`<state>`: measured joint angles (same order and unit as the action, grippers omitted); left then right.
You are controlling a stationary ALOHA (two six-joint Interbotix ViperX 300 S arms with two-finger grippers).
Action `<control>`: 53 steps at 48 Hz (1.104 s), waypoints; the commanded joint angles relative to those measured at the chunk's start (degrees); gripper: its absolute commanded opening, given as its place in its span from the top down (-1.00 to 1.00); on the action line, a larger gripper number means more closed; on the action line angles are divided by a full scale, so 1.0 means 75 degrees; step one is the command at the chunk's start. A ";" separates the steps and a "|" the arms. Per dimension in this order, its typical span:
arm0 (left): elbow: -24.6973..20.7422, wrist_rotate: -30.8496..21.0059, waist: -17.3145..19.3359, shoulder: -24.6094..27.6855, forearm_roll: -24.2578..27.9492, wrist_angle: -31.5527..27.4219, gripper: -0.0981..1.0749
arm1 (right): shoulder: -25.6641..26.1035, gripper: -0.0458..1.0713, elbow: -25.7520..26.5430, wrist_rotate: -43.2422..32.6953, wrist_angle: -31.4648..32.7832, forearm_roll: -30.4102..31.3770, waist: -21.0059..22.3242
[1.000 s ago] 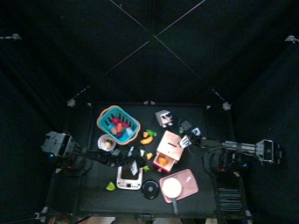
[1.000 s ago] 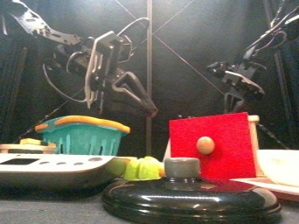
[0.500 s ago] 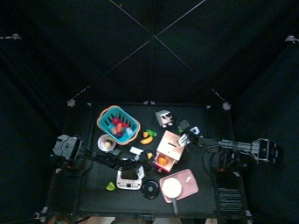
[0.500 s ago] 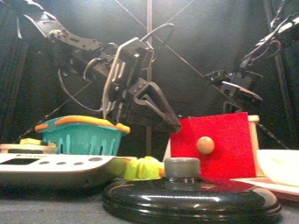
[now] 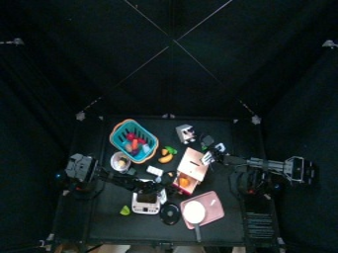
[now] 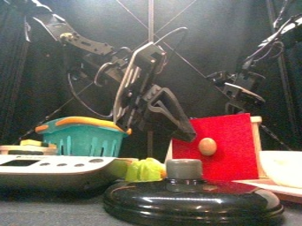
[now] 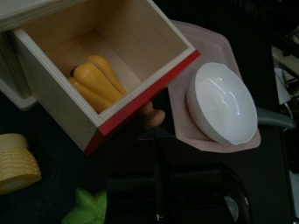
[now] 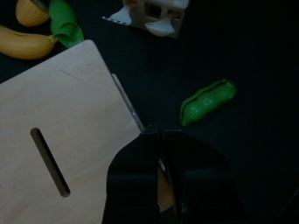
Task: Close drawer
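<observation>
Top view: the small table [image 5: 99, 212] is crowded. A teal basket [image 5: 132, 137] sits at its far left, the wooden drawer box [image 5: 195, 164] near the middle, a white scale [image 5: 145, 203] at the near left and a pink tray with a white bowl [image 5: 204, 210] at the near right. The left arm comes in from the left and reaches toward the middle, near the scale; the right arm rests at the right edge, its gripper [image 5: 222, 155] just beside the drawer box.

Front view: the drawer [image 6: 216, 146] shows its red front and round wooden knob [image 6: 207, 146], right of centre. The left gripper [image 6: 151, 88] hangs tilted just left of it and in front; whether it touches the drawer cannot be told. A black lid [image 6: 192, 196] lies nearest, with the scale [image 6: 53, 170] and basket [image 6: 83, 137] to the left.

Left wrist view: the drawer [image 7: 105, 74] stands pulled open, with yellow pieces [image 7: 98, 77] lying inside and the knob [image 7: 153, 116] on its red front. The white bowl [image 7: 225, 103] lies on its pink tray beside it. This gripper's own dark jaws are seen at the bottom, shut.

Right wrist view: the right gripper [image 8: 163, 175] has its jaws pressed together, holding nothing, beside the box's wooden top [image 8: 65, 131]. A green pea pod [image 8: 205, 101] lies apart on the table, and a banana [image 8: 28, 41] at the box's far corner.
</observation>
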<state>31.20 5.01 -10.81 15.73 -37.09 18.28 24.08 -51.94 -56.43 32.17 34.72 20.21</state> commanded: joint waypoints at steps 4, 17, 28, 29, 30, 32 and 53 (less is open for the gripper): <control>-0.0258 0.0012 0.0070 -0.0035 0.0000 0.0023 0.30 | 0.0070 0.29 0.0023 0.0000 -0.0141 -0.0012 0.0035; -0.0293 0.0012 0.0234 0.0035 0.0000 0.0035 0.30 | 0.0059 0.29 -0.0023 0.0000 -0.0293 0.0000 0.0023; -0.0293 0.0023 0.0340 0.0059 0.0012 0.0035 0.30 | 0.0070 0.29 -0.0023 -0.0012 -0.0305 0.0012 0.0012; -0.0293 0.0023 0.0352 0.0059 0.0012 0.0035 0.30 | 0.0059 0.29 -0.0035 -0.0012 -0.0293 0.0012 0.0000; -0.0293 0.0023 0.0363 0.0059 0.0012 0.0023 0.30 | 0.0070 0.29 -0.0023 -0.0012 -0.0305 0.0012 0.0000; -0.0293 0.0023 0.0398 0.0070 0.0000 0.0023 0.30 | 0.0070 0.29 -0.0023 0.0000 -0.0305 0.0012 0.0000; -0.0516 0.0035 0.0527 0.0223 0.0023 0.0035 0.30 | 0.0070 0.29 -0.0035 0.0000 -0.0305 -0.0012 -0.0023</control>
<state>29.18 5.19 -7.47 17.84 -37.09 18.28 24.08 -52.65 -56.34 30.23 34.72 20.21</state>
